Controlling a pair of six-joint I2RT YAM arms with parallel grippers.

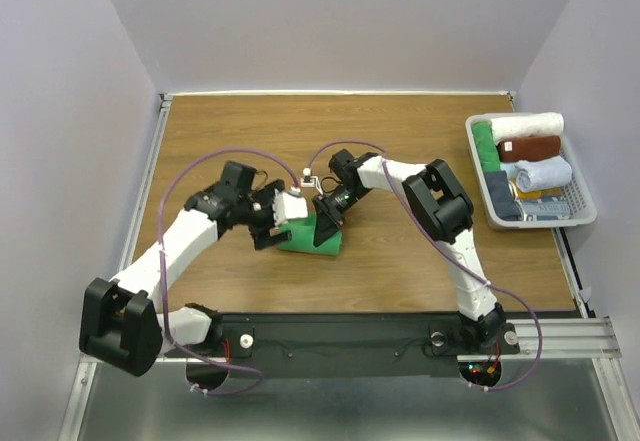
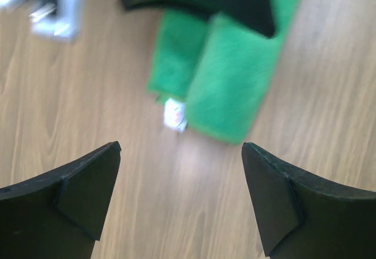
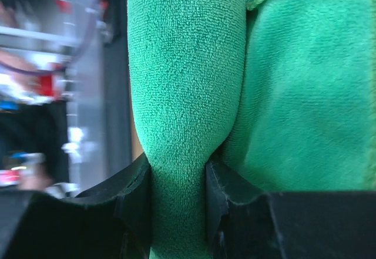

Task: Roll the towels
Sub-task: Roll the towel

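We see the green towel (image 1: pixel 314 243) lying near the middle of the wooden table (image 1: pixel 420 271), between the two arms, as a thick, partly rolled bundle. In the left wrist view the bundle (image 2: pixel 235 77) shows two side-by-side folds with a small white label (image 2: pixel 175 115) at its near edge, though that view is blurred.

Our right gripper (image 1: pixel 328 225) comes down onto the towel from the far side. In its own camera the right gripper (image 3: pixel 179 194) is pinched on one fold of the green towel (image 3: pixel 185 83), with the cloth squeezed narrow between the two black fingers (image 3: pixel 132 206) and bulging out above them. A second, wider fold lies just beside it on the right of that view.

Our left gripper (image 1: pixel 272 231) sits just beside the left end of the bundle. Seen from its wrist, the left gripper (image 2: pixel 182 194) is released: its jaws stand wide apart with only bare wood between them, and the towel lies beyond the fingertips, apart from them.

At the right edge of the table stands a grey basket (image 1: pixel 545 222) holding several rolled towels, among them a pale blue towel (image 1: pixel 545 173), a brown rolled towel (image 1: pixel 530 148) and a cream-white rolled towel (image 1: pixel 528 124).
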